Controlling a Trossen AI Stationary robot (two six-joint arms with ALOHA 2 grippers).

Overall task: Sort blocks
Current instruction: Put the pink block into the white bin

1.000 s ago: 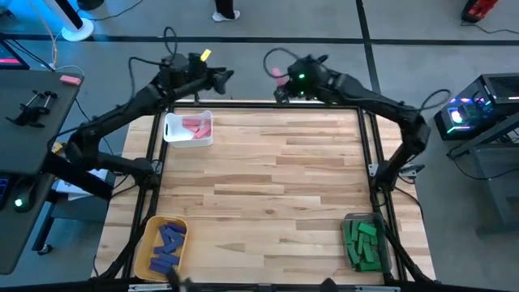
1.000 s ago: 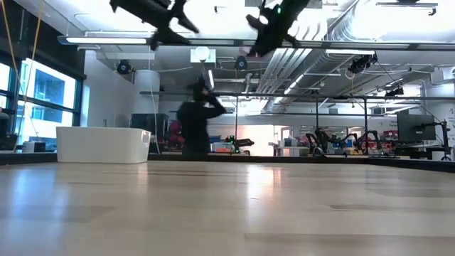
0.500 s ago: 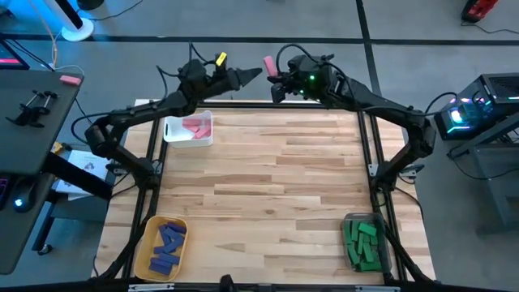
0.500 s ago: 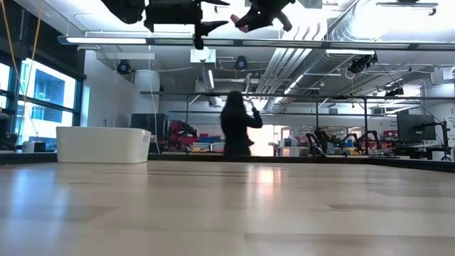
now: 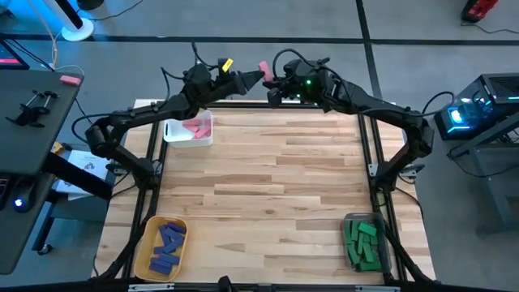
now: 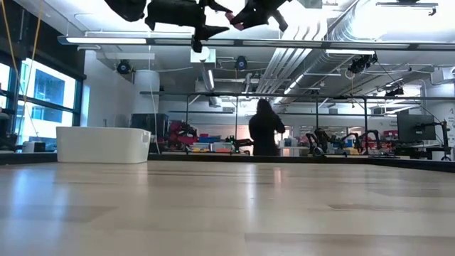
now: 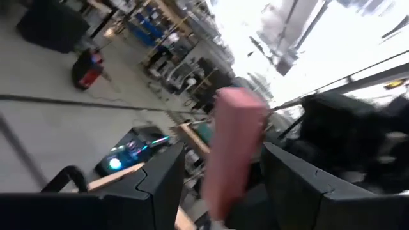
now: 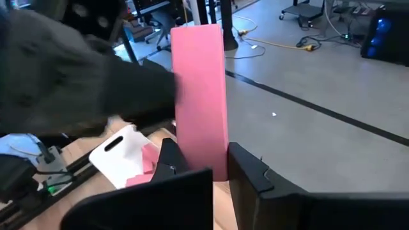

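Observation:
A pink block (image 5: 263, 67) is held high above the table's far edge by my right gripper (image 8: 203, 150), which is shut on it. My left gripper (image 7: 223, 153) is open and faces it from the left. Its two fingers stand on either side of the block's free end (image 7: 239, 121). In the low view both grippers meet at the top, around the block (image 6: 232, 16). More pink blocks lie in a white bin (image 5: 189, 128), blue ones in a yellow bin (image 5: 165, 243), and green ones in a clear bin (image 5: 363, 241). My right gripper pinches the pink block's lower end (image 8: 203, 167) between its two fingers. The block is lifted clear and sticks up from the fingertips, at a steep angle to the fingers. My left gripper's fingers (image 7: 291, 185) flank the block's other end; whether they touch it I cannot tell.
The white bin (image 6: 103, 144) stands near the far left corner, the yellow bin at the near left, the clear bin at the near right. A black frame (image 5: 369, 138) edges the wooden table. A person (image 6: 266, 131) stands in the room beyond.
My left gripper has swung right along the far edge, toward my right gripper, until its open fingers straddle the pink block. My right gripper has shifted slightly left and turned, carrying the block toward the left gripper. A person has walked rightward in the background.

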